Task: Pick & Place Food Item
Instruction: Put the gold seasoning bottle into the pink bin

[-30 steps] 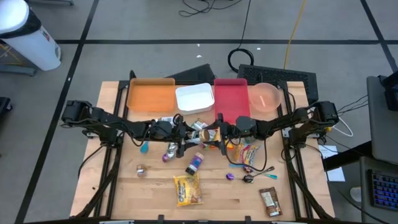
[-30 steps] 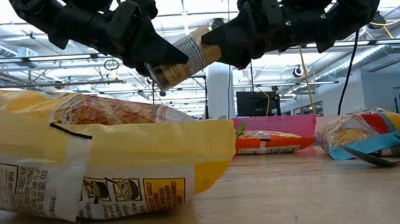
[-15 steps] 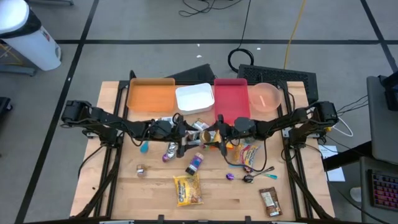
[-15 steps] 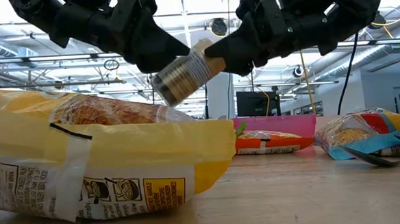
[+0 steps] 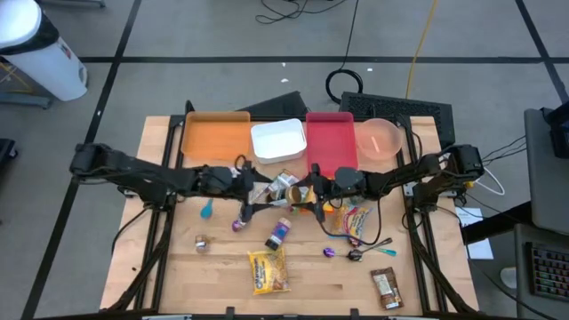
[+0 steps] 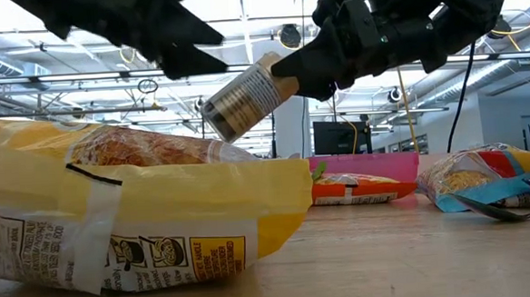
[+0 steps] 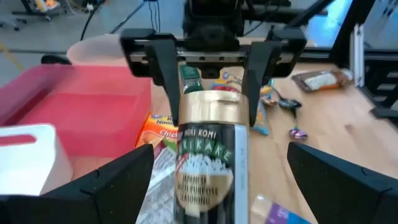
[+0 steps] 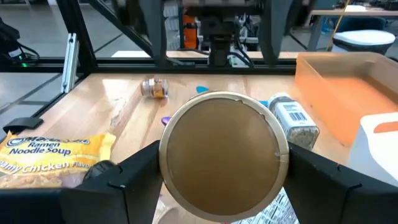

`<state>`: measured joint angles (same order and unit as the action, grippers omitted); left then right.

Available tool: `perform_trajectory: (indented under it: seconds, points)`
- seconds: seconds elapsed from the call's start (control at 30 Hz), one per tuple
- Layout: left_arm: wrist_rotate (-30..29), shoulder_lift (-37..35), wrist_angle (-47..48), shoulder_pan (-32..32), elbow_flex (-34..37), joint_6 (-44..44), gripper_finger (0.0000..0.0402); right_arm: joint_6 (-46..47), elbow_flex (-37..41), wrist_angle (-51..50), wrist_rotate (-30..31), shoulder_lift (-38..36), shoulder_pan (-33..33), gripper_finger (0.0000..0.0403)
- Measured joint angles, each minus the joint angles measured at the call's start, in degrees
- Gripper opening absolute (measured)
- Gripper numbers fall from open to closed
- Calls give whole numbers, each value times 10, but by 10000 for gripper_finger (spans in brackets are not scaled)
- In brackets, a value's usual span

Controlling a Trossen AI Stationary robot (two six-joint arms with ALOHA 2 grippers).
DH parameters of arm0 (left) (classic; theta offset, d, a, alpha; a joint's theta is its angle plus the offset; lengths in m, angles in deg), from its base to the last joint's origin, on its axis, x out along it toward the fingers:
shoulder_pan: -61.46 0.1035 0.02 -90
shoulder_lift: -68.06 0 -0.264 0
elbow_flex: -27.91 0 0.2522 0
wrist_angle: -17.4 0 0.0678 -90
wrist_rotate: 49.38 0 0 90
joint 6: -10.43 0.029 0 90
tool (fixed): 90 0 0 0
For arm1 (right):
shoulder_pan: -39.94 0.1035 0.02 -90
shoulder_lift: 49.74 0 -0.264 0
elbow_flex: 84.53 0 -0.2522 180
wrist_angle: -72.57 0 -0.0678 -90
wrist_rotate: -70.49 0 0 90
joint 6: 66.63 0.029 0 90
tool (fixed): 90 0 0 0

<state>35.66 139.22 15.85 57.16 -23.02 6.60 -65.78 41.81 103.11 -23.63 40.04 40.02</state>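
A furikake jar (image 6: 241, 99) with a gold cap and a printed label hangs above the middle of the table (image 5: 178, 267), tilted. My right gripper (image 5: 308, 192) comes from the table's right and is shut on the jar's cap end. My left gripper (image 5: 252, 193) stands just left of the jar (image 5: 284, 186), wide open, with its fingers (image 6: 180, 46) up and clear of the jar's base end. In the left wrist view the jar (image 7: 208, 168) points straight at the camera's own open fingers. My right gripper pinches the jar's gold cap (image 7: 211, 109) between its two fingers (image 7: 165, 84), one on each side of the cap. The fingers come nearly level from the table's right and lie along the jar. The jar is lifted clear, its base end drooping toward the left arm.
Along the far edge stand an orange tray (image 5: 216, 135), a white container (image 5: 278, 140), a red tray (image 5: 331, 142) and a pink bowl (image 5: 380, 140). A yellow noodle packet (image 5: 268, 270), small bottles, snack bags (image 5: 356, 219), a spoon and a snack bar (image 5: 386, 288) lie on the near half.
My left gripper has opened, let go of the jar's base end, and drawn back toward the table's left edge and upward. The jar stays in my right gripper, its free end now lower than a second ago.
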Motion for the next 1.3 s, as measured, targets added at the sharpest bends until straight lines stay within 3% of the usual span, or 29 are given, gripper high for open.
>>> perform_trajectory:
  seconds: [0.2, 0.37, 0.63, 0.93, 1.07, 1.3]
  points:
    - [0, -115, 106, -4, 0, -71, 378, 15, 0, -4, -1, 0, -12, 269]
    - [-18, -174, 142, -19, 0, -84, 379, 12, 0, -4, -5, 0, -20, 269]
    - [-74, -188, 183, -34, 0, -75, 379, -7, 0, -4, -35, 0, -19, 276]
    - [-87, -187, 199, -34, 0, -79, 379, -5, -5, -16, -34, -1, -33, 270]
    - [-87, -187, 198, -34, 0, -79, 379, -9, -47, -90, -32, -1, -56, 270]
    - [-87, -187, 199, -34, 0, -79, 379, -75, -207, -362, 1, -1, -98, 270]
